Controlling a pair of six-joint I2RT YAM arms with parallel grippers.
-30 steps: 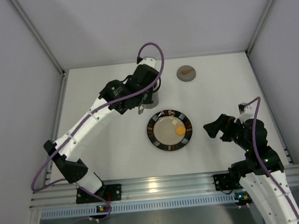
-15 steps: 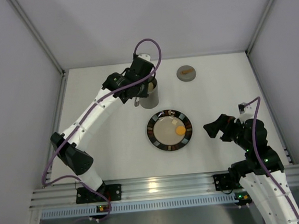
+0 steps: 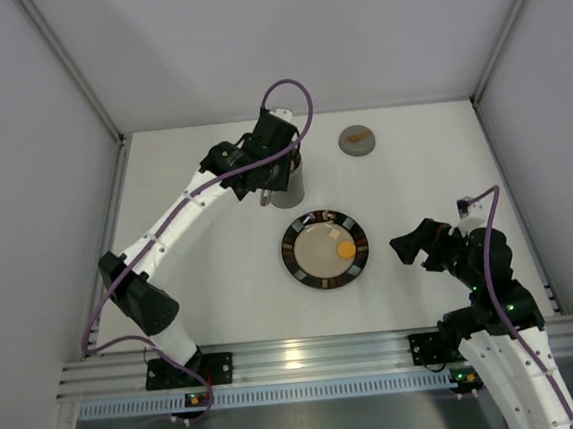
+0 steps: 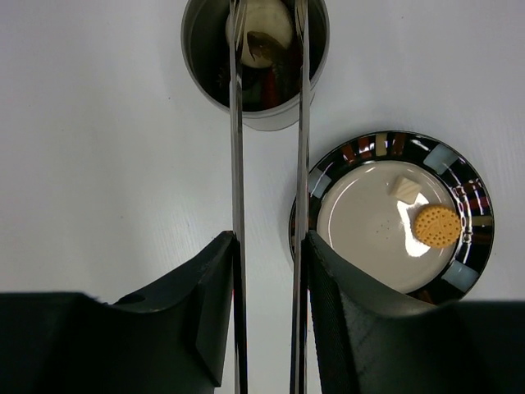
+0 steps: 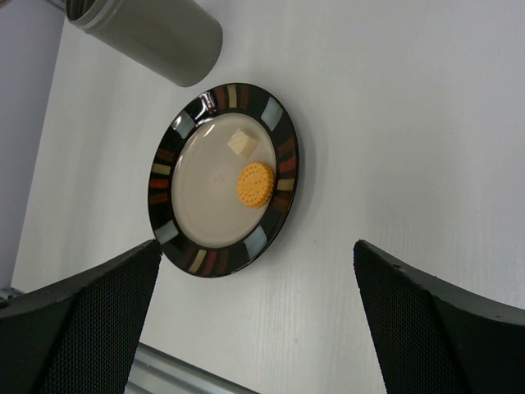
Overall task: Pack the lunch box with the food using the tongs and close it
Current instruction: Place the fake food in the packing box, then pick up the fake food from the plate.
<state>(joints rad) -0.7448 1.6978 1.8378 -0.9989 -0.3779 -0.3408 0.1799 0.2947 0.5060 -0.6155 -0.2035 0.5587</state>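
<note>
Lunch box (image 4: 267, 120) stood upright with its mouth open, straight ahead of your left gripper (image 4: 269, 267), at the far end of the tongs (image 4: 237, 164). The gripper's fingers (image 4: 201, 295) pressed on the outsides of the two tong arms and so held the tool. The arms ran nearly parallel with a gap between them, and their long axis pointed from the fingers directly over the mouth. Inside the lunch box lay a cream piece (image 4: 261, 20) and darker pieces; whether the tips pinched any of them could not be told.

Two pieces of food were not yet packed: a cream cube (image 4: 404, 188) and an orange biscuit (image 4: 436, 226). Both sat on the plate (image 4: 385, 144), just right of the gripper and nearer to it than the lunch box, with the plate's rim showing behind the right tong arm. The next pick, judged from this layout, called for you to draw the tips back and swing them right.

Your right gripper (image 5: 254, 328) hung beside the plate, jaws spread wide and empty, well apart from the lunch box. The lid (image 3: 357, 139) lay beyond the plate, right of the lunch box.
</note>
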